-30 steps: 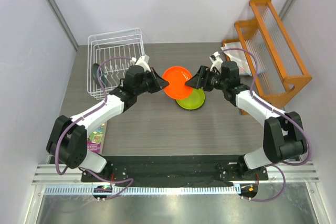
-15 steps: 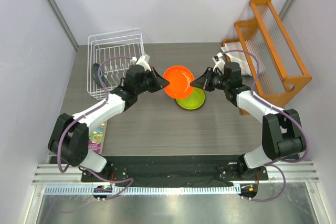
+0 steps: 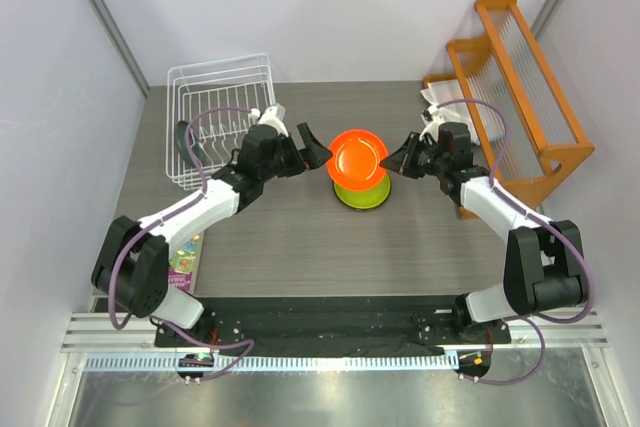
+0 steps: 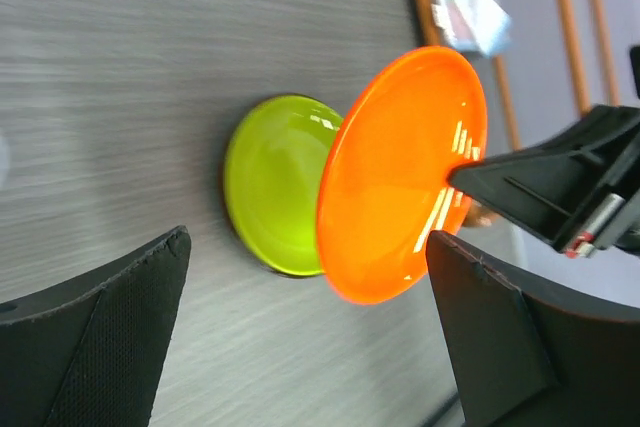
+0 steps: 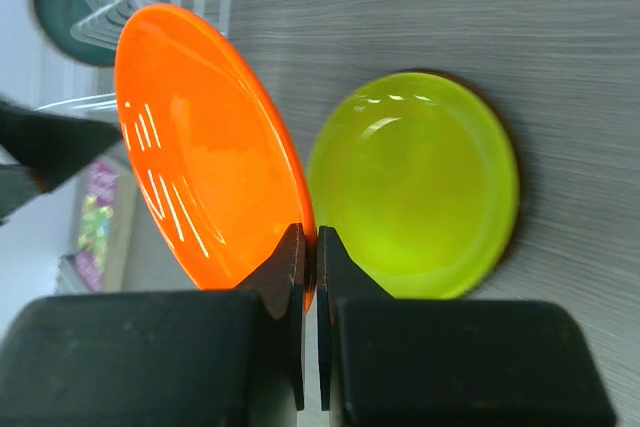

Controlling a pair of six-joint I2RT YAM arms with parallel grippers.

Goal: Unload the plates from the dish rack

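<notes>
My right gripper (image 5: pixel 308 237) is shut on the rim of the orange plate (image 5: pixel 190 137), holding it tilted on edge above the lime green plate (image 5: pixel 420 182), which lies flat on the table. In the top view the orange plate (image 3: pixel 358 155) hangs over the green plate (image 3: pixel 362 193), with my right gripper (image 3: pixel 392 161) at its right edge. My left gripper (image 3: pixel 313 150) stands open just left of the orange plate, not touching it; its jaws spread wide in the left wrist view (image 4: pixel 308 242). The white wire dish rack (image 3: pixel 220 77) at the back left holds a dark teal plate (image 3: pixel 185 139).
An orange wooden rack with clear slats (image 3: pixel 520 77) stands along the right wall, with a white packet (image 3: pixel 440 102) beside it. A colourful booklet (image 3: pixel 185 257) lies at the table's front left, near the left arm's base.
My left gripper has let go of the orange plate and opened wide. My right gripper closed on the plate's rim and carried it slightly right, over the green plate.
</notes>
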